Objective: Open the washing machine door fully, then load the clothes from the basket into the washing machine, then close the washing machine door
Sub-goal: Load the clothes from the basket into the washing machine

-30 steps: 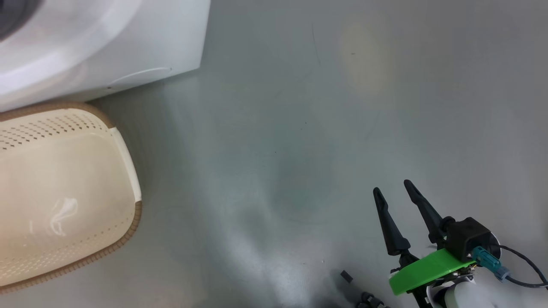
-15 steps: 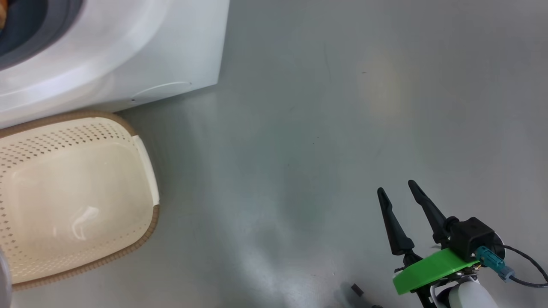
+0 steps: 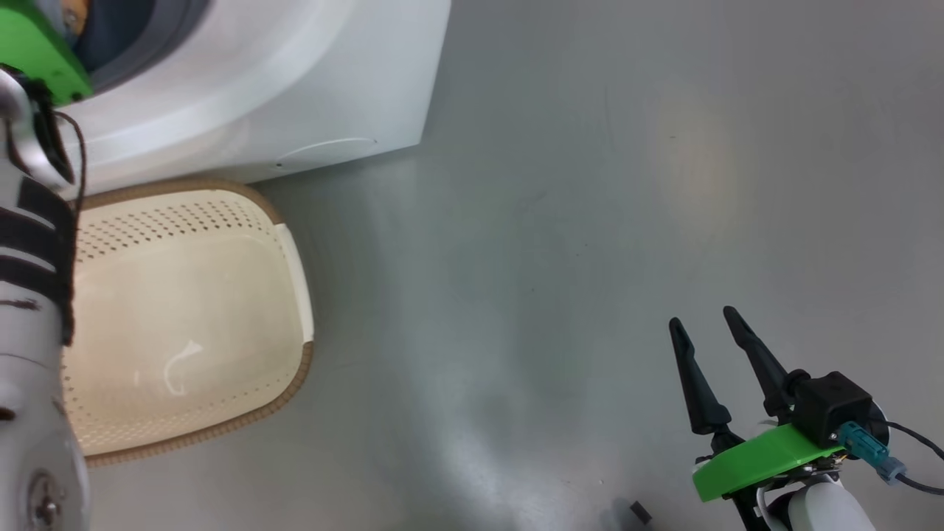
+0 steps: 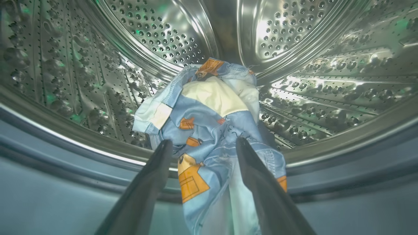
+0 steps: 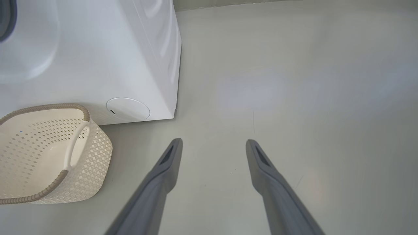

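Observation:
The clothes [image 4: 212, 114], a light blue bundle with orange figures and a cream piece, lie in the steel drum [image 4: 163, 42] of the washing machine [image 3: 243, 88], one end hanging out over the grey gasket [image 4: 65, 169]. My left gripper [image 4: 204, 140] is open at the drum's mouth, its fingers standing either side of that hanging fabric. The cream basket [image 3: 295, 243] stands on the floor against the machine's front with nothing in it. My right gripper [image 3: 702, 316] hangs open over bare floor, well to the right. The washing machine door is out of view.
My pale left forearm [image 3: 29, 295] runs up the left edge of the head view, over the basket's left part. In the right wrist view, the basket [image 5: 98, 153] and the machine's white corner [image 5: 163, 65] lie left of my right gripper [image 5: 214, 140]. Grey floor [image 3: 590, 221] spreads to the right.
The head camera has swung, sliding the machine and basket rightward in the picture. My left forearm and its green wrist part have come into view at the left edge. The right gripper stays open.

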{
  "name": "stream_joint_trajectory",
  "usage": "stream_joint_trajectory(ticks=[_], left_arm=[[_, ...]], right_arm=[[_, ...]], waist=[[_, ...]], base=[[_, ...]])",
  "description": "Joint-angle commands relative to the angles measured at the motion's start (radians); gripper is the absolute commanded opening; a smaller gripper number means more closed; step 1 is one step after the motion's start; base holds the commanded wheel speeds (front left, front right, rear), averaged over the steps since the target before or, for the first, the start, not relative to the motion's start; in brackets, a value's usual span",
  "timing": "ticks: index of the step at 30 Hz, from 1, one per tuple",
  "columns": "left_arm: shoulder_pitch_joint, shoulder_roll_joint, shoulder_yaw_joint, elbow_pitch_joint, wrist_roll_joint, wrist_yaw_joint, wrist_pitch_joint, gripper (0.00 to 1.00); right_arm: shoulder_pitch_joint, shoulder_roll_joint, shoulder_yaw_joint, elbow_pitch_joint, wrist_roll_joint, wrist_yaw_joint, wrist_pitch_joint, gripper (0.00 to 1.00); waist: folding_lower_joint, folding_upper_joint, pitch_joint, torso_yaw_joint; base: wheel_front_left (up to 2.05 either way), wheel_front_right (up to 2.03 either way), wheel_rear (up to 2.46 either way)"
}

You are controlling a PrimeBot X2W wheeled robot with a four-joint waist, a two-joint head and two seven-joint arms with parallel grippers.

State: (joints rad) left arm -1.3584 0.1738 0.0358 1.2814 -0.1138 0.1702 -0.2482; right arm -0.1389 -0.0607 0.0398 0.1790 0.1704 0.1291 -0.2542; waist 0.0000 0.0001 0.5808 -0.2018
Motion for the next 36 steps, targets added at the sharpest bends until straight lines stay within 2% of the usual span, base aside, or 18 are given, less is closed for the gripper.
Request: stream_joint_trajectory(ticks=[1,9,15,22,25,36], left_arm=[[0.022,0.032,0.002,-0.032,-0.006,-0.001,-0.009,1.0],[0.113,-0.018,-0.011,-0.132,-0.025,-0.066,-0.013,1.0],[0.237,-0.061,-0.025,-0.279,-0.034,-0.087,-0.013,1.0],[0.476,-0.09,-0.041,-0.477,-0.049,-0.094,-0.013,1.0],[0.584,-0.102,-0.047,-0.572,-0.066,-0.09,-0.013,1.0],[0.969,-0.118,-0.074,-1.005,-0.114,-0.018,0.037,1.0]], right_arm=[[0.02,-0.005,0.011,-0.017,-0.004,0.002,-0.008,1.0],[0.024,0.002,-0.017,-0.022,-0.008,0.002,-0.008,1.0],[0.019,0.004,-0.036,-0.027,-0.016,0.002,-0.008,1.0],[0.011,0.002,-0.049,-0.035,-0.025,0.002,-0.008,1.0],[0.008,-0.001,-0.052,-0.037,-0.028,0.002,-0.008,1.0],[0.018,-0.005,-0.069,-0.041,-0.034,0.002,-0.008,1.0]], waist=[[0.0,-0.0001,-0.012,0.015],[0.0,-0.0001,-0.029,0.065],[0.0,-0.0001,-0.029,0.11],[0.0,-0.0001,-0.048,0.145],[0.0,-0.0001,-0.055,0.157],[0.0,-0.0001,-0.09,0.185]], base=[[0.0,0.0,0.0],[0.0,0.0,0.0],[0.0,0.0,0.0],[0.0,0.0,0.0],[0.0,0.0,0.0],[0.0,0.0,0.0]])
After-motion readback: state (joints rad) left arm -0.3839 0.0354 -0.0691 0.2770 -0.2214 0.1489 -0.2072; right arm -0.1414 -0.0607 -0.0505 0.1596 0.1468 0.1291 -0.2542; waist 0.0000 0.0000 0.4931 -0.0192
